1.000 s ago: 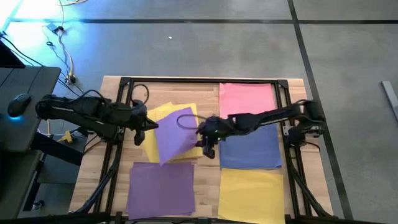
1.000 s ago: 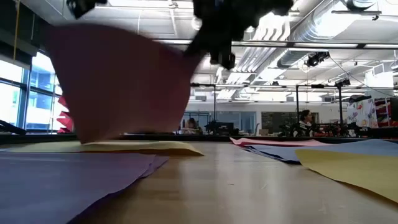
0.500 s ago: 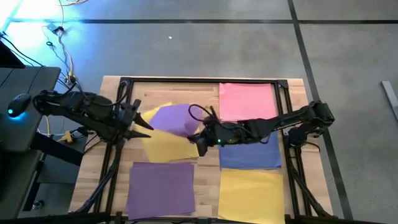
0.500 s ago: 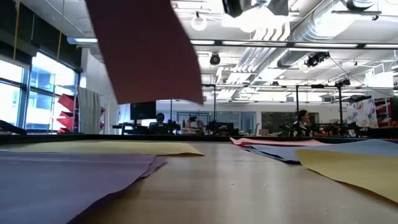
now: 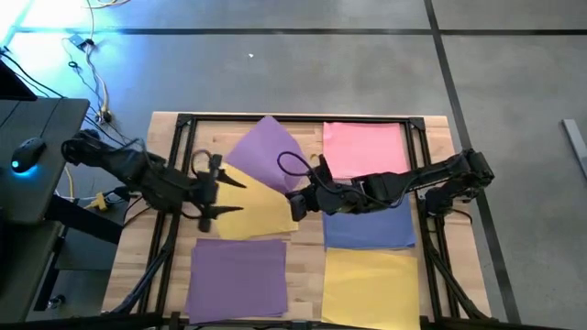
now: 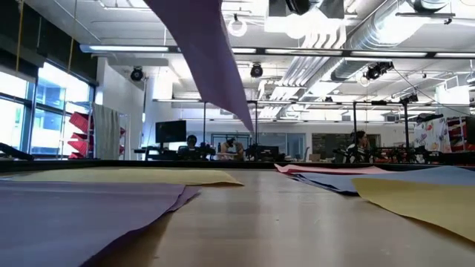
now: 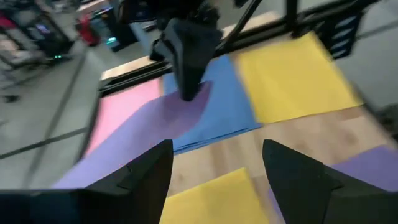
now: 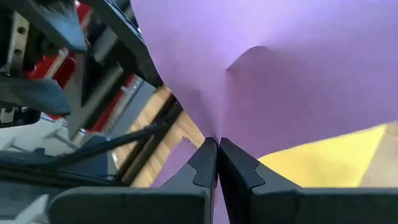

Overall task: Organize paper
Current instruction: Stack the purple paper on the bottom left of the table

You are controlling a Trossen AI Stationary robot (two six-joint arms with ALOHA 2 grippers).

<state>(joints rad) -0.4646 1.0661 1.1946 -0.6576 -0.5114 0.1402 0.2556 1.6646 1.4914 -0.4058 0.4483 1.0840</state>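
Our right claw (image 5: 298, 203) is pinching a purple sheet (image 5: 268, 156), lifting it above the yellow sheet (image 5: 252, 206) mid-table (image 5: 303, 246); our left claw (image 5: 225, 195) is hovering alongside, spread wide.

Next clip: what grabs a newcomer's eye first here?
A purple sheet hanging in the air over the table's middle, pinched at one corner by the right gripper, jaws shut. Beside it the left gripper has its jaws open, over a yellow sheet lying flat.
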